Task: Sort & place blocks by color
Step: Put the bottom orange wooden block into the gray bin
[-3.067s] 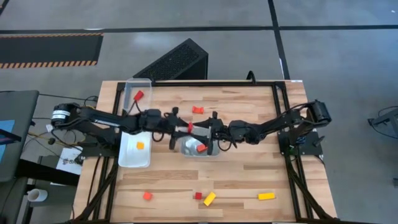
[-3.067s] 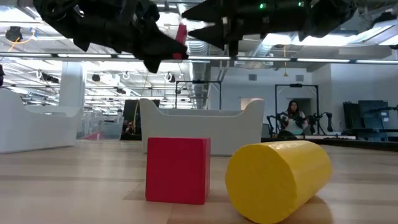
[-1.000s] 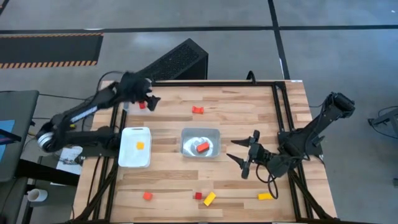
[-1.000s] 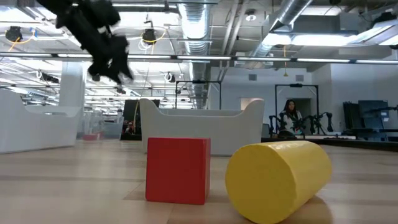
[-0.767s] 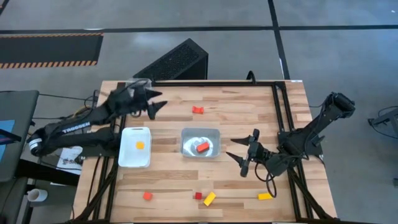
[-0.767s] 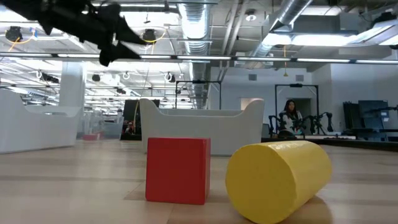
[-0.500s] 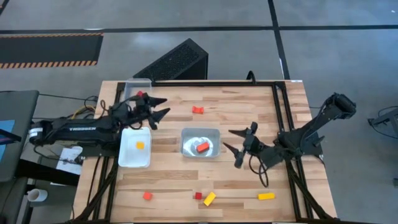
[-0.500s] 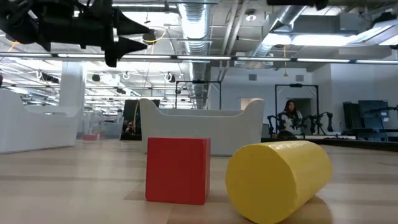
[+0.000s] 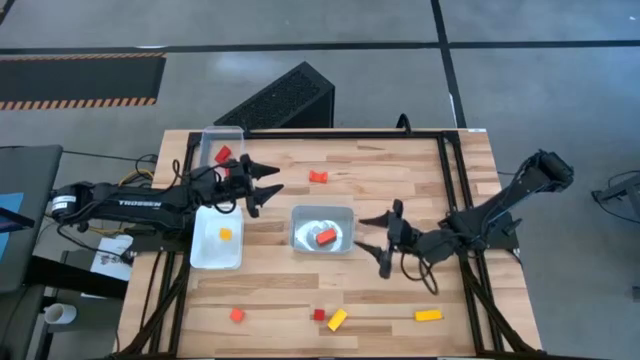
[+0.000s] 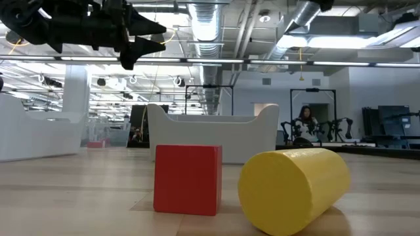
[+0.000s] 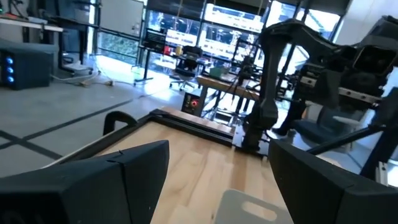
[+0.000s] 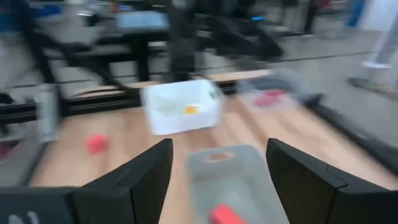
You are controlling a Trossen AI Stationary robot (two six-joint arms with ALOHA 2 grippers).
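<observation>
In the high view my left gripper (image 9: 272, 182) hovers open and level beside the white tray (image 9: 205, 250), which holds an orange block (image 9: 226, 234). The clear tray (image 9: 222, 135) at the far left holds a red block (image 9: 222, 154). My right gripper (image 9: 360, 233) stands open just right of the middle tray (image 9: 322, 216), fingers pointing at it; a red block (image 9: 325, 237) lies inside. Loose blocks rest on the table: red (image 9: 318, 177), orange (image 9: 237, 315), red (image 9: 318, 314), yellow (image 9: 337, 319), yellow (image 9: 428, 315). Both wrist views show nothing between the fingers.
The low view shows a red cube (image 10: 188, 179) and a yellow cylinder (image 10: 294, 189) close to the near edge, with my left gripper (image 10: 161, 37) high above. A black metal frame (image 9: 450, 190) borders the table. Bare wood lies at the far right.
My left gripper has left the clear tray at the far left corner, moved toward the table's near and right side, and tipped from pointing down to level. My right gripper has shifted a little toward the middle tray.
</observation>
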